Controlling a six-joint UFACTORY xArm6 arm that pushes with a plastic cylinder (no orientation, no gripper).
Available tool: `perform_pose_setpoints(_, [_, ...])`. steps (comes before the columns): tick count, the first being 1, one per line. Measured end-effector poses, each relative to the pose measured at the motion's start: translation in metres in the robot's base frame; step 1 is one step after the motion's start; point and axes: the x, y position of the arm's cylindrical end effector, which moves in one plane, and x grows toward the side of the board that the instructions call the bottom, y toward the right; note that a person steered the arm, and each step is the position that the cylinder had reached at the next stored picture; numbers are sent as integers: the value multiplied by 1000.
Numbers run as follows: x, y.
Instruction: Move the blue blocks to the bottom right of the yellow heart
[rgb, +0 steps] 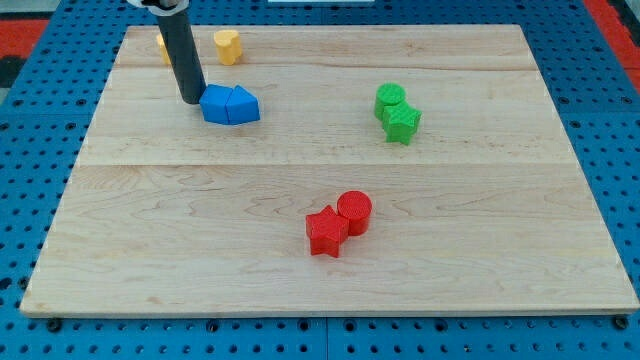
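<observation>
My tip (192, 100) rests on the wooden table (320, 250) near the view's top left, touching or just beside the left edge of the two blue blocks, which sit pressed together as a pair. The left blue block (217, 105) is a squarish piece, though its exact shape is hard to tell; the right blue block (244, 105) has a peaked, roughly pentagonal outline. The tool is a plain dark rod with no jaws — nothing on it can open, close or grip, and it only leans against the table surface at its lower end. Up from the blue pair, near the table's top edge, lies the yellow heart (229, 46), so the blue blocks lie just below it, close to straight under rather than far to the right. A second yellow block (162, 45) peeks out to the left of the rod, mostly hidden by it, so its shape cannot be made out. Well apart, toward the view's right, a green cylinder (390, 99) touches a green star (403, 123) just below it. Near the view's bottom centre a red star (326, 232) touches a red cylinder (354, 211) — both far from the tip.
</observation>
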Motion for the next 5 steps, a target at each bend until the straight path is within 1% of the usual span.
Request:
perform_pose_setpoints(1, [19,34])
perform_pose_setpoints(4, [25,173])
perform_pose_setpoints(5, [35,148])
